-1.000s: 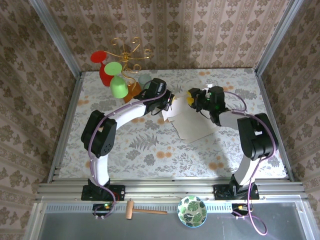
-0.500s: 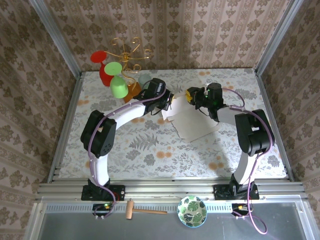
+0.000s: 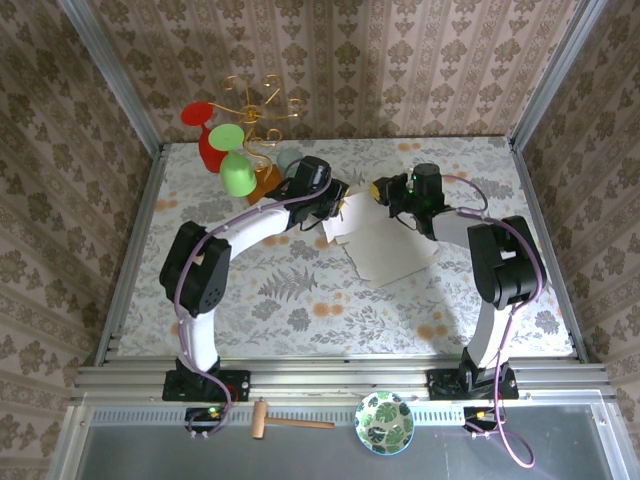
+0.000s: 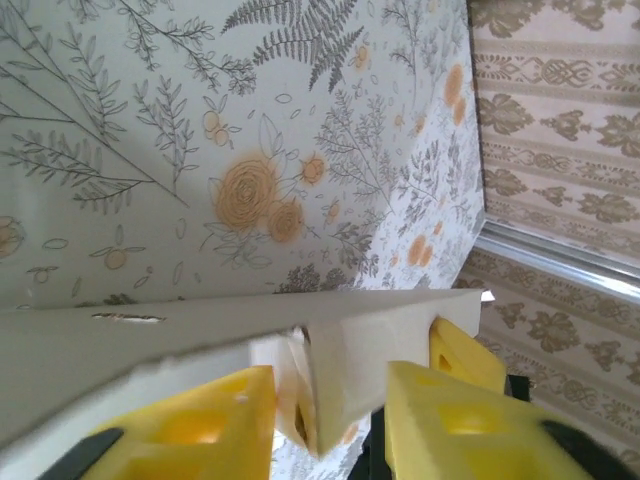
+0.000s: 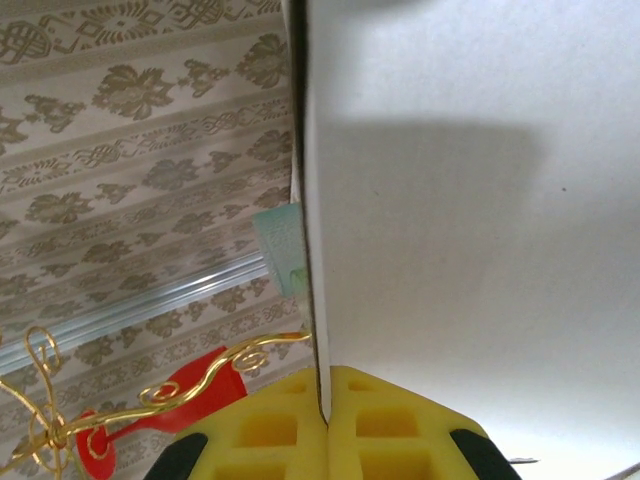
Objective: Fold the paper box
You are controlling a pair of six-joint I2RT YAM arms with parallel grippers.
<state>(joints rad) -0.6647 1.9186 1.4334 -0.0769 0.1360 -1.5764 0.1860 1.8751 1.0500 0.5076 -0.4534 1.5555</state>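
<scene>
in the top view the paper box (image 3: 388, 250) lies as a pale, partly folded sheet at the centre of the flowered desk (image 3: 290, 300), between your two arms. your left hand (image 3: 340, 207) sits at the sheet's upper left corner. its wrist view shows the yellow fingers (image 4: 200, 435) parted, with a folded cardboard edge standing in the gap; you cannot tell whether either finger touches it. your right hand (image 3: 383, 191) is at the sheet's upper edge. in its wrist view its fingers (image 5: 270, 435) are pressed together, pinching the thin edge of the box. a gold wire stand (image 3: 255, 105) stands at the desk's upper left.
</scene>
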